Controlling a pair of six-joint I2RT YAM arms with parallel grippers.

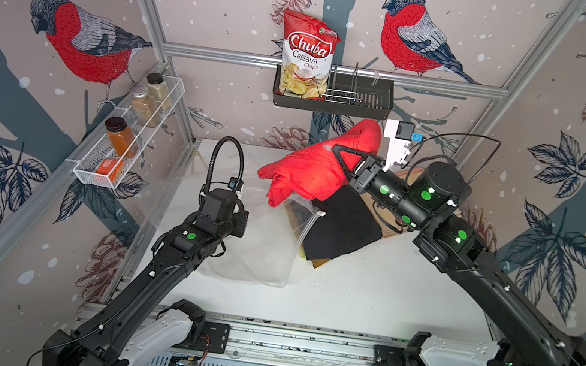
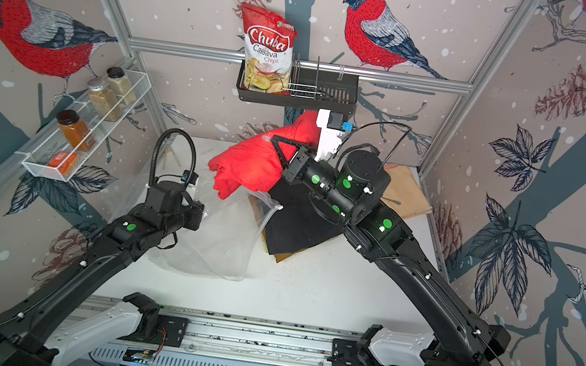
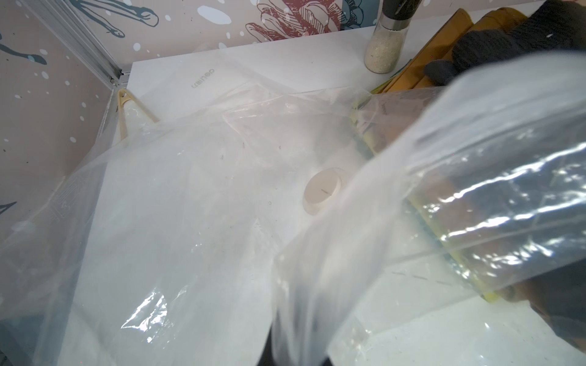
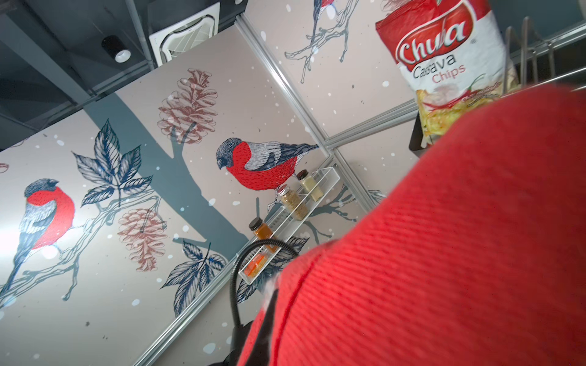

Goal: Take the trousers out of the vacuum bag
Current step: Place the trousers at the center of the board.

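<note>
My right gripper is shut on the red trousers, which hang bunched in the air above the bag's mouth in both top views. They fill the lower right of the right wrist view as red trousers. The clear vacuum bag lies crumpled on the white table, its white zip slider at the mouth. My left gripper is shut on a fold of the bag's plastic; its valve disc shows through. Dark trousers lie on mustard ones at the mouth, partly under the plastic.
A chips bag stands in a black basket on the back rail. A wire rack of spice jars hangs on the left wall. A grinder jar stands near the back wall. Brown board lies at the back right.
</note>
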